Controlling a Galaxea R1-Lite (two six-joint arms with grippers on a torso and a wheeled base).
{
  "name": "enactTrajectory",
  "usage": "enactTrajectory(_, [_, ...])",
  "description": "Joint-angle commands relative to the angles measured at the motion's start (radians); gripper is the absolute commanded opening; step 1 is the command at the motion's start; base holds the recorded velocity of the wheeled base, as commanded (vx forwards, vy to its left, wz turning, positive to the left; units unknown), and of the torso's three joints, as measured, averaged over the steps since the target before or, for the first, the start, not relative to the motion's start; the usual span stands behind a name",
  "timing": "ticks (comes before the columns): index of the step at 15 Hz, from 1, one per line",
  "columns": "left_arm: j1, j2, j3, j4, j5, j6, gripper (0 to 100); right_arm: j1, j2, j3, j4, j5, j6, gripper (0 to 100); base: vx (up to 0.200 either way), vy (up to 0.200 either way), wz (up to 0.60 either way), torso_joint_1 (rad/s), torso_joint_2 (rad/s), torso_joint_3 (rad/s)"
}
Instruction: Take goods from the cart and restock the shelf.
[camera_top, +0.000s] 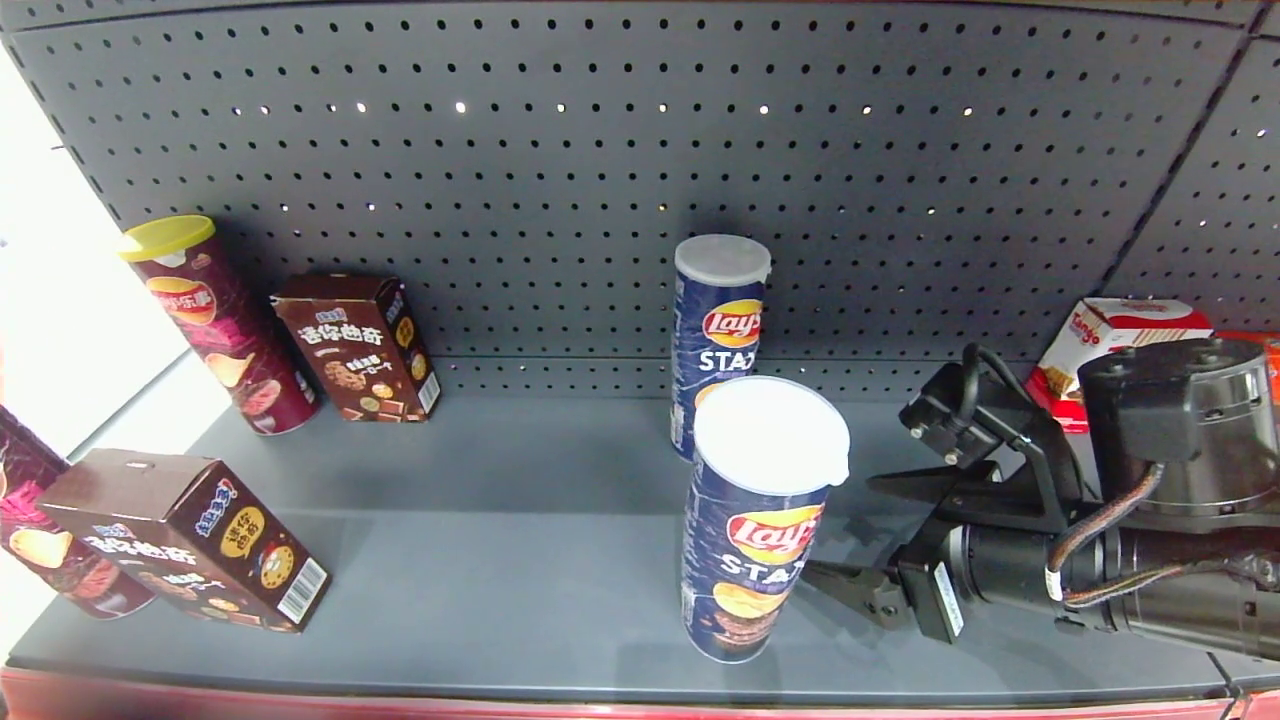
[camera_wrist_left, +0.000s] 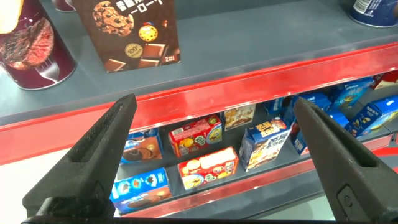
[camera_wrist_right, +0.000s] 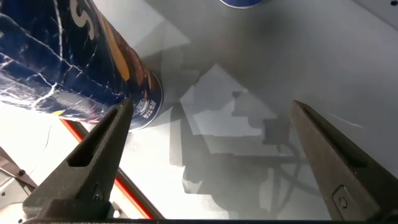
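The front blue can (camera_top: 760, 520) stands upright on the shelf (camera_top: 500, 600) at lower centre of the head view, close to the shelf's front lip. A second blue can (camera_top: 718, 340) stands just behind it. The right gripper (camera_top: 838, 527) slants downward at the lower right with its jaws spread wide and nothing between them. One finger sits just beside the can's lower side, and I cannot tell whether it touches. The right wrist view shows the same thing, with that gripper (camera_wrist_right: 210, 124) open over bare shelf and the can's base (camera_wrist_right: 93, 74) near one finger.

The main risk, as I judge it, is that finger. The can is tall and narrow and stands near the edge, so a sideways brush as the arm pulls away could tip it. It could then roll off the front, or fall back into the rear can and knock that over too. A straight pull-back along the gripper's own axis looks safest.

The left gripper (camera_wrist_left: 212, 106) is also open and empty. It faces the shelf's red front edge (camera_wrist_left: 249, 93), with the packets on the lower shelf (camera_wrist_left: 205, 162) beyond it. If it rises carelessly it could catch that lip or nudge the brown biscuit box (camera_top: 190, 540) at lower left, which sits askew near the front.
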Motion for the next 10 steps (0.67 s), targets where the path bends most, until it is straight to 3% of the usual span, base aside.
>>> enactTrajectory(1, [0.0, 0.003, 0.0, 0.0, 0.0, 0.0, 100, 0.003, 0.01, -0.004, -0.001, 0.002, 0.0, 100, 0.0, 0.0, 0.0, 0.0, 0.0, 0.0])
enactTrajectory(10, [0.0, 0.002, 0.0, 0.0, 0.002, 0.0, 100, 0.003, 0.02, -0.012, -0.03, 0.0, 0.001, 100, 0.0, 0.0, 0.0, 0.0, 0.0, 0.0])
